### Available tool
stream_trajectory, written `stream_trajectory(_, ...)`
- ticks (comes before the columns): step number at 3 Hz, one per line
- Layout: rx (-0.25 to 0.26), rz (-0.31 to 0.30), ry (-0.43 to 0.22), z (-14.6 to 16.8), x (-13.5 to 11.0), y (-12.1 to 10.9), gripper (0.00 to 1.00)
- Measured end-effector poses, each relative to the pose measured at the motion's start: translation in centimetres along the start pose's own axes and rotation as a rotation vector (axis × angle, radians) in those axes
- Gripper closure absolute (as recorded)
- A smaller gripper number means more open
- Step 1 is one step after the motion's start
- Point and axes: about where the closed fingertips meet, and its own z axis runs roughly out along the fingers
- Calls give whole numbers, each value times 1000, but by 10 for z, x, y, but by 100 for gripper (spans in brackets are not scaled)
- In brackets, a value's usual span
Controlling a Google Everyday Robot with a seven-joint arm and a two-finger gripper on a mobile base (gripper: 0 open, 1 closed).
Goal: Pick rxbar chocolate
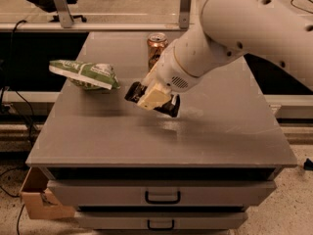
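My gripper [153,98] hangs from the big white arm over the middle of the grey table [225,131]. It is shut on the rxbar chocolate [132,91], a dark shiny bar whose two ends stick out on either side of the cream fingers. The bar is tilted, its left end higher, and is held clear above the tabletop with its shadow beneath it. The middle of the bar is hidden by the gripper.
A green-and-white chip bag [85,74] lies at the table's left. An orange-gold can [156,48] stands behind the gripper, partly hidden by the arm. Drawers with handles [163,196] are below the tabletop. A cardboard box [39,199] sits on the floor at the lower left.
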Motion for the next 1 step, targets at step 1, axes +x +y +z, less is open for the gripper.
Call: stream_trajectory(1,20,-17,-5,-12,-4,-12,100)
